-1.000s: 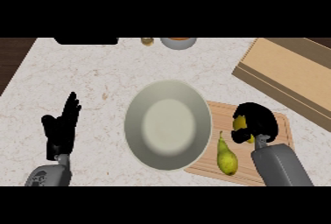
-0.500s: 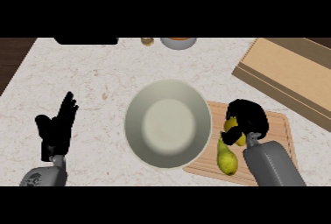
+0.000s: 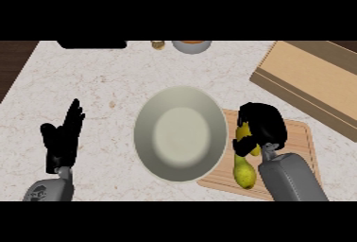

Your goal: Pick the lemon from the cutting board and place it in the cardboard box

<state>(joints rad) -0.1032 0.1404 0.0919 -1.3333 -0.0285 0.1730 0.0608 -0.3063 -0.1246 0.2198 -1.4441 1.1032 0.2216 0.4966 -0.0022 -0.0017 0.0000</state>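
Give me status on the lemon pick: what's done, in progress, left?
Done: the right hand is down at the cutting board, fingers curled round the lemon. In hand: the grasp; the lemon is over the board, and I cannot tell whether it is lifted. Left: carry it to the cardboard box at the upper right and release. The left hand rests open at the left.

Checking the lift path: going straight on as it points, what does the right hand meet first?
Likely nothing: the right hand, holding the lemon, points between the plate and the box, over bare counter.
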